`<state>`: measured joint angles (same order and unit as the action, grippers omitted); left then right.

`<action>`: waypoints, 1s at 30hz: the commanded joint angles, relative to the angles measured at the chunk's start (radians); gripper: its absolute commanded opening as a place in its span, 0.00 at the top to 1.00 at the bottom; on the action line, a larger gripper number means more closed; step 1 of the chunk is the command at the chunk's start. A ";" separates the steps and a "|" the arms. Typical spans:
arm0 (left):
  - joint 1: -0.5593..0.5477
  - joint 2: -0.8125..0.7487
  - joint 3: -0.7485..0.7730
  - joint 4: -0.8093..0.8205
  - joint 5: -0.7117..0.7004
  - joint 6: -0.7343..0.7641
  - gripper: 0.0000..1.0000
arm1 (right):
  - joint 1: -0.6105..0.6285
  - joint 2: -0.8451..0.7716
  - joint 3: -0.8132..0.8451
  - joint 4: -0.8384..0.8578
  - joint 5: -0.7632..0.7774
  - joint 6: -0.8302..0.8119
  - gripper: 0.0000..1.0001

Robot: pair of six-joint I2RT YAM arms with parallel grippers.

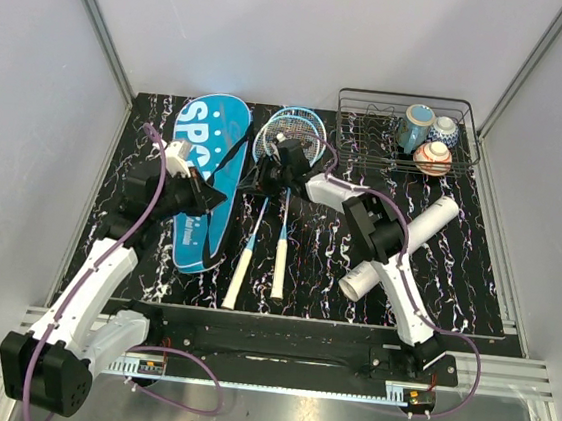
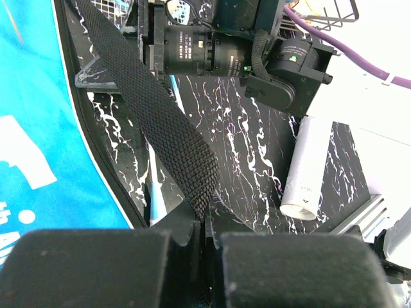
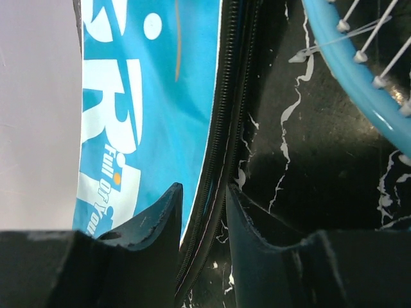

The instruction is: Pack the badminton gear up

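The bag point(image 1: 214, 128), at the desk's point(image 1: 475, 281) rear-left corner: likely soft, light, floppy; best held at firm edges. Its strap point(image 2: 160, 128): limp webbing, clamped in the closed left pincer point(image 2: 204, 224). Its zip edge point(image 3: 221, 128): stiffer, between the right pincer's still-open fingers.

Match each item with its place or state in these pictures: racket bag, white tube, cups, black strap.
1 racket bag
2 white tube
3 cups
4 black strap

A in the wire rack
B pinched in the left claw
C right of the rackets
D teal, left of the rackets

Pairs: 1-D, 2-C, 3-A, 4-B
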<state>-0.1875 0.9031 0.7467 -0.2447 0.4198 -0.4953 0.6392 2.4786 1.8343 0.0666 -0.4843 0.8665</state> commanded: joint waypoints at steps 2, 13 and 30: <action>0.005 -0.016 -0.015 0.076 0.027 -0.025 1.00 | 0.019 0.052 0.068 0.078 -0.025 0.054 0.61; 0.002 -0.021 -0.044 0.082 0.040 -0.048 1.00 | 0.031 0.154 0.175 0.113 0.053 0.160 0.69; -0.006 -0.035 -0.044 0.042 0.013 -0.029 1.00 | 0.080 0.186 0.350 -0.227 0.288 -0.076 0.75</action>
<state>-0.1894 0.8871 0.6933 -0.2386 0.4393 -0.5331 0.6853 2.6953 2.1601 0.0334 -0.3435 0.9421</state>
